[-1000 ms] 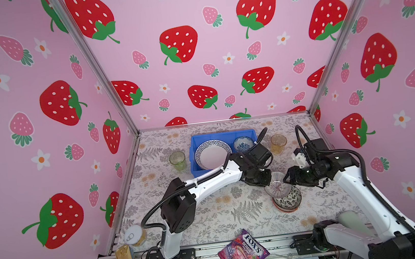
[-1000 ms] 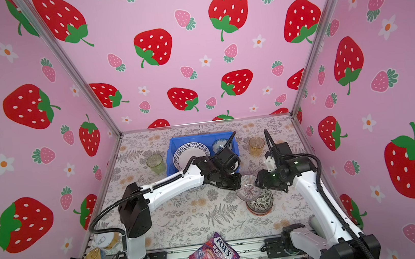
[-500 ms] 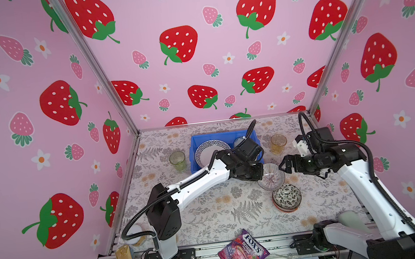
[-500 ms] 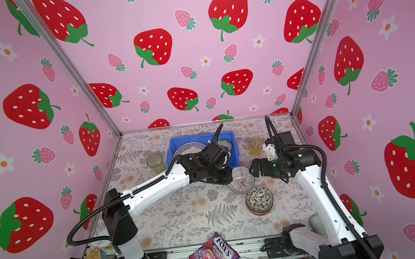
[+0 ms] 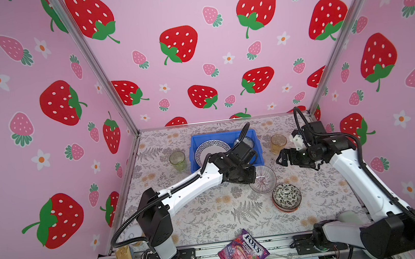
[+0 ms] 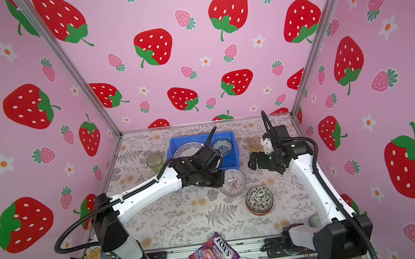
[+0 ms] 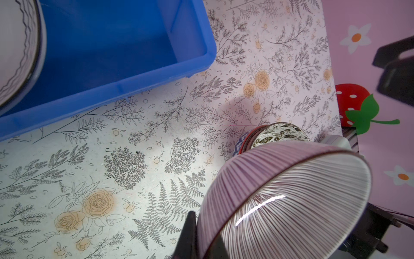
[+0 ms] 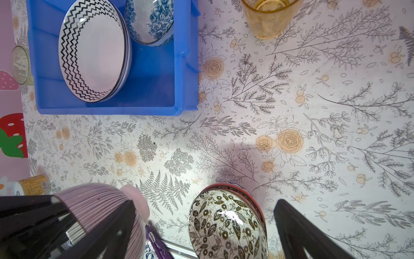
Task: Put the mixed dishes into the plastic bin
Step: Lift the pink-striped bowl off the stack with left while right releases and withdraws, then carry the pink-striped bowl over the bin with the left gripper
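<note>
Pinching the striped bowl (image 5: 262, 179) by its rim, the left gripper (image 5: 251, 177) holds it tilted, seemingly off the table, just at five o'clock of the plastic bin (image 5: 224, 134). Glazed ceramic, I'd judge: stiff, slick and chippable, so that thin rim hold wants a gentle carry. The left arm stretches long and low. The right gripper (image 5: 282, 157) hangs spread wide and empty at the bowl's one o'clock, near the amber tumbler (image 5: 278, 143).
</note>
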